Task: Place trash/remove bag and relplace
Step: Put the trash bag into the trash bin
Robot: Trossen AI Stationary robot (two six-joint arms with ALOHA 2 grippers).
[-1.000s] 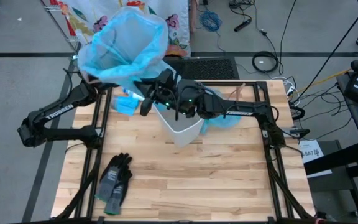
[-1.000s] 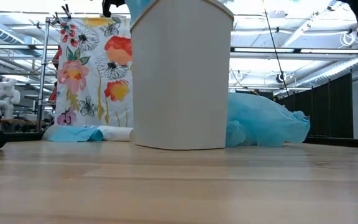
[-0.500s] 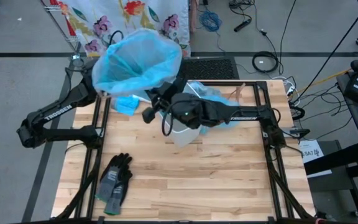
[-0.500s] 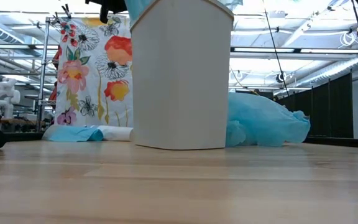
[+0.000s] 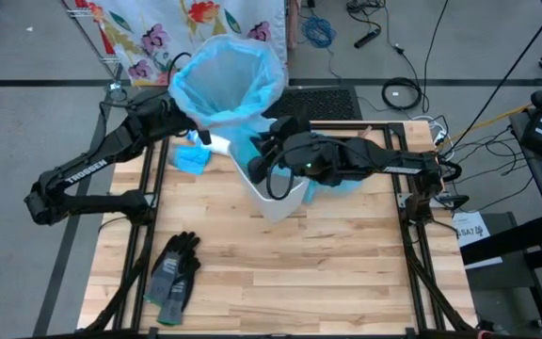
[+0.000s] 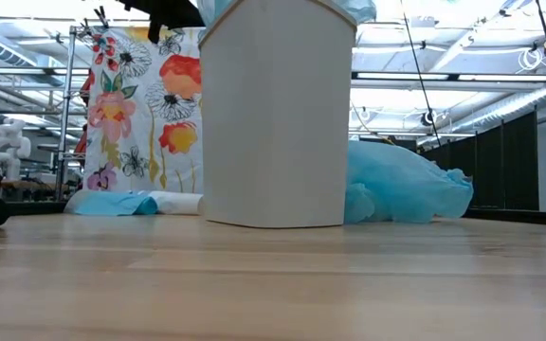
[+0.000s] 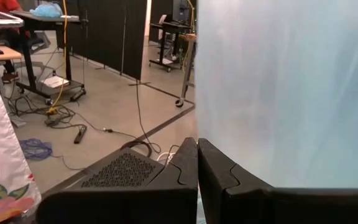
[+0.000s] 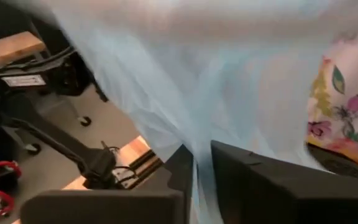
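A translucent blue bag [image 5: 229, 75] hangs open-mouthed between my two grippers, above and just behind the white bin [image 5: 276, 193], which stands upright on the table [image 6: 278, 114]. My left gripper [image 5: 184, 118] is shut on the bag's left side. My right gripper [image 5: 269, 141] is shut on its right side, over the bin. A second, bunched blue bag [image 6: 401, 185] lies on the table right of the bin. No loose trash shows in any view. My left gripper [image 7: 197, 142] pinches the bag's thin wall [image 7: 199, 127] between its two shut fingers, coming level from the table's left; the film rises taut beyond the fingertips, lifted clear. My right gripper [image 8: 202, 149] pinches a gathered fold of the bag's wall [image 8: 194, 134] between its fingers, from the right; the film stretches away from them.
Dark grey gloves [image 5: 172, 273] lie at the near left of the table. A flat blue pack and a white tube [image 6: 136, 203] lie left of the bin, towards the far edge. A flowered cloth [image 6: 136, 104] hangs on a rack beyond the table. The near half is bare wood.
The right gripper has carried the bag toward the table's right, from beyond the far left corner to above the bin's far side. The bag's mouth has gone from a slumped, wide shape to a rounder, upright opening. The bin and the bunched bag have stayed put.
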